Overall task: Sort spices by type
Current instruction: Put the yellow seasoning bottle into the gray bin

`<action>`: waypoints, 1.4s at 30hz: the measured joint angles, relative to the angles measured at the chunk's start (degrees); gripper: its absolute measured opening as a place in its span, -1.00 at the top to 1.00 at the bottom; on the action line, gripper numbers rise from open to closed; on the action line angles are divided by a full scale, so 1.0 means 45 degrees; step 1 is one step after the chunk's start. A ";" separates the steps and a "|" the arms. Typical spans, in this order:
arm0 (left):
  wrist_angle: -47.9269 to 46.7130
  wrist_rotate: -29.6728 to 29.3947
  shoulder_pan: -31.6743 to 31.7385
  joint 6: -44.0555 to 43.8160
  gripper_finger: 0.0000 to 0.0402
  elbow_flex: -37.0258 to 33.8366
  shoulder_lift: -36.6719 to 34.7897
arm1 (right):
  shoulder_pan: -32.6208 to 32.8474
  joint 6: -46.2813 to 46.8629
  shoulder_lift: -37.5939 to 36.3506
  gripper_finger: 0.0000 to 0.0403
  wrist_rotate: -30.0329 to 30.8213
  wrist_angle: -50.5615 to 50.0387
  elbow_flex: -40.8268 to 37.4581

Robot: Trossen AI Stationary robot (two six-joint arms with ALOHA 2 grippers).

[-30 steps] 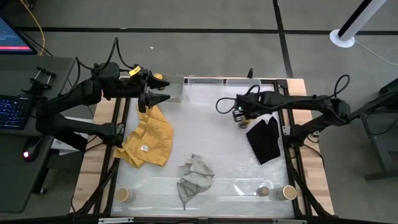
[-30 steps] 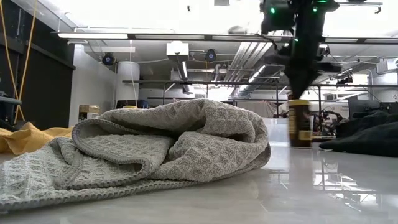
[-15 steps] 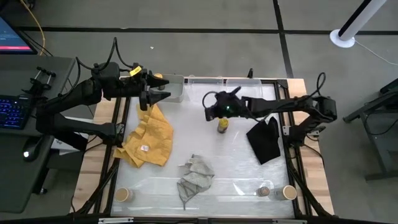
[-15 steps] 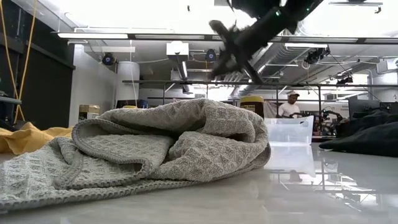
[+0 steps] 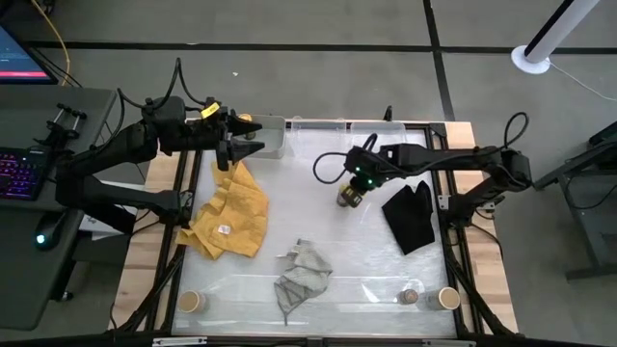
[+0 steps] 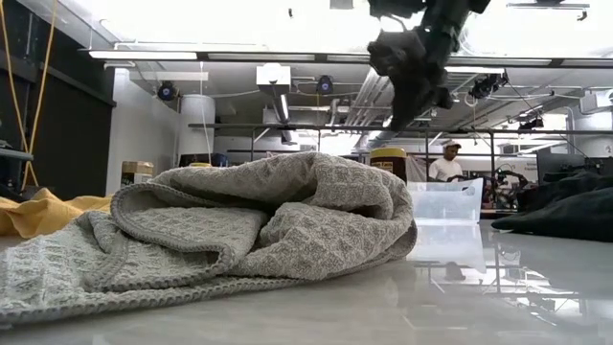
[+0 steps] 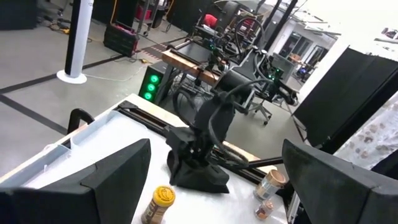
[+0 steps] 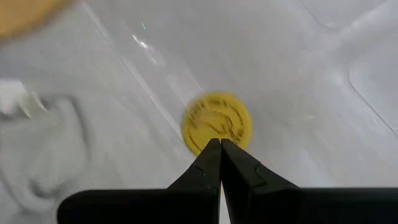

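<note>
A dark jar with a yellow-gold top [image 5: 346,197] stands upright on its base mid-table; its lid [image 8: 216,122] shows in the right wrist view and peeks over the grey cloth in the low view [image 6: 388,153]. My right gripper [image 5: 353,185] hangs shut just above it [image 8: 220,145], well clear of the lid in the low view [image 6: 410,107]. My left gripper [image 5: 248,145] waits open [image 7: 216,147] at the far left by the grey bin [image 5: 270,137], where another yellow top [image 5: 246,120] shows. Two tan jars [image 5: 190,301] [image 5: 448,298] and a tiny jar [image 5: 409,296] stand along the near edge.
A yellow cloth [image 5: 231,214] lies at the left, a crumpled grey cloth [image 5: 303,274] near the middle front, and a black cloth [image 5: 410,217] right of the jar. A clear bin [image 5: 347,128] sits at the far edge. Bare tabletop lies between the cloths.
My right gripper stayed shut and moved the yellow-topped jar toward the table's left, leaving it upright. It then swung up and leftward, tipped over, and came back above the lid, pointing down. The left arm kept still.
</note>
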 joint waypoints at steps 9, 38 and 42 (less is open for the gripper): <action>-0.0005 -0.0122 0.0000 -0.0005 -0.75 0.0000 0.0002 | 0.0043 -0.0834 0.0326 1.00 0.0241 0.0137 0.0000; -0.0015 -0.0210 -0.0005 0.0126 -0.75 0.0000 0.0012 | 0.0087 -0.2353 0.4178 1.00 -0.0130 0.8760 0.0044; -0.0015 -0.0210 -0.0003 0.0121 -0.75 0.0000 0.0012 | 0.0087 -0.2286 0.4867 1.00 -0.0259 1.0743 0.0040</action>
